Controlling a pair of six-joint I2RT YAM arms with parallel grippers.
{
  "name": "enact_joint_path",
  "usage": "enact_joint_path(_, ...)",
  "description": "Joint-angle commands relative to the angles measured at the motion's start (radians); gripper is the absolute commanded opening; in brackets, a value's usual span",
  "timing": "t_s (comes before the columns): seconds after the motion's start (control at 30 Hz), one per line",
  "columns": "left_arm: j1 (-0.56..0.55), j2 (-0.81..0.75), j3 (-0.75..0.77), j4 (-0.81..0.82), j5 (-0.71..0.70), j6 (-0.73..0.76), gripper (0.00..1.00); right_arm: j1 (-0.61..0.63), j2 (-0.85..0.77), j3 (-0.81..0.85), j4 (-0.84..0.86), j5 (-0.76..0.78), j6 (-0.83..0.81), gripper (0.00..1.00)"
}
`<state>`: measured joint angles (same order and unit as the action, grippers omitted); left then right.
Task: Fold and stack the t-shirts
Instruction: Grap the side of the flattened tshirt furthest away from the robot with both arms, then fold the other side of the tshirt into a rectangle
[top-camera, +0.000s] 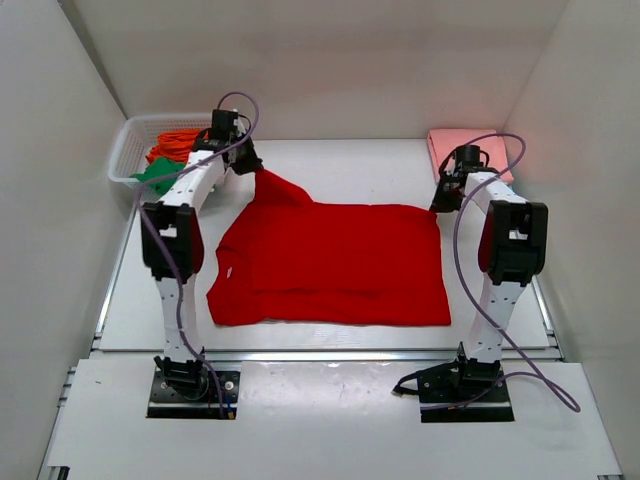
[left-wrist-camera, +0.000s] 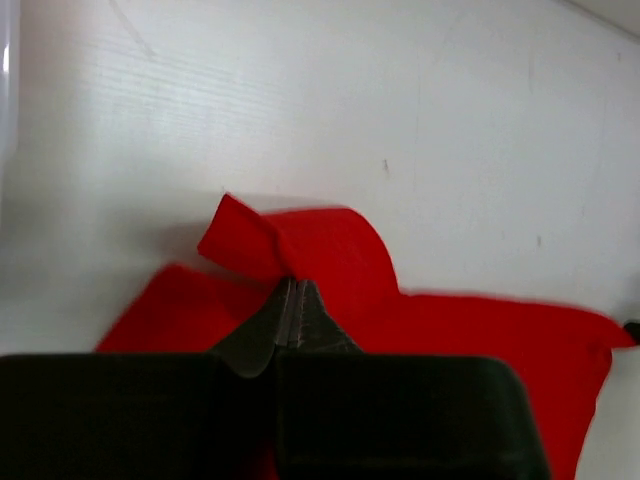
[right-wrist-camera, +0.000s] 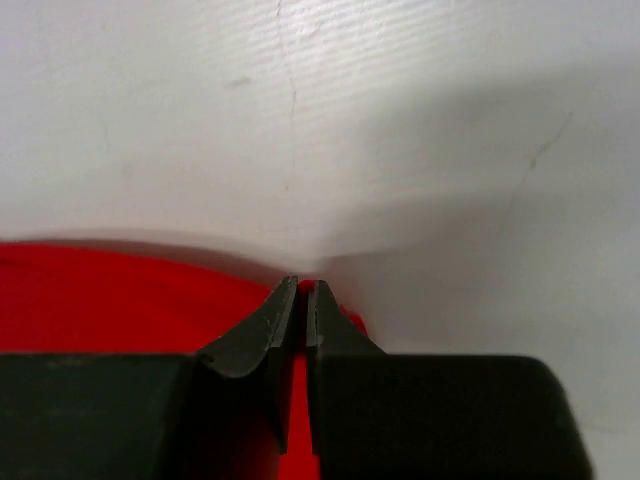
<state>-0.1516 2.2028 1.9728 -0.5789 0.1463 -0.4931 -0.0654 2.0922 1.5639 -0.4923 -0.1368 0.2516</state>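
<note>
A bright red t-shirt (top-camera: 335, 265) lies spread on the white table, its neck to the left. My left gripper (top-camera: 250, 165) is shut on its far left corner and holds that corner raised; in the left wrist view the red cloth (left-wrist-camera: 330, 260) bunches at the closed fingertips (left-wrist-camera: 292, 285). My right gripper (top-camera: 441, 203) is shut on the shirt's far right corner, low at the table; red cloth (right-wrist-camera: 120, 300) shows between its fingers (right-wrist-camera: 305, 290). Orange (top-camera: 180, 140) and green (top-camera: 158, 175) t-shirts lie in the basket. A folded salmon pink t-shirt (top-camera: 450, 145) lies at the far right.
A white lattice basket (top-camera: 128, 150) stands at the far left corner. White walls close in the table on three sides. The table's near edge (top-camera: 320, 355) runs just beyond the arm bases.
</note>
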Motion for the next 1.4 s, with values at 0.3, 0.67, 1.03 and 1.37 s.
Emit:
enact_joint_path(0.3,-0.002,-0.556,-0.647,0.082,-0.031,0.076,0.00,0.004,-0.369,-0.306,0.053,-0.139,-0.047,0.01)
enact_joint_path(0.67,-0.026,-0.911,-0.931,-0.036,-0.093,0.048,0.00,-0.085,-0.569,-0.551,0.064,-0.192,-0.112,0.00)
enact_joint_path(1.03,-0.060,-1.181,-1.193,-0.134,-0.096,-0.012,0.00,-0.062,-0.615,-0.637,0.051,-0.204,-0.115,0.00)
enact_joint_path(1.37,-0.060,-1.282,-1.213,-0.202,-0.096,-0.038,0.00,-0.063,-0.678,-0.731,0.026,-0.175,-0.094,0.00)
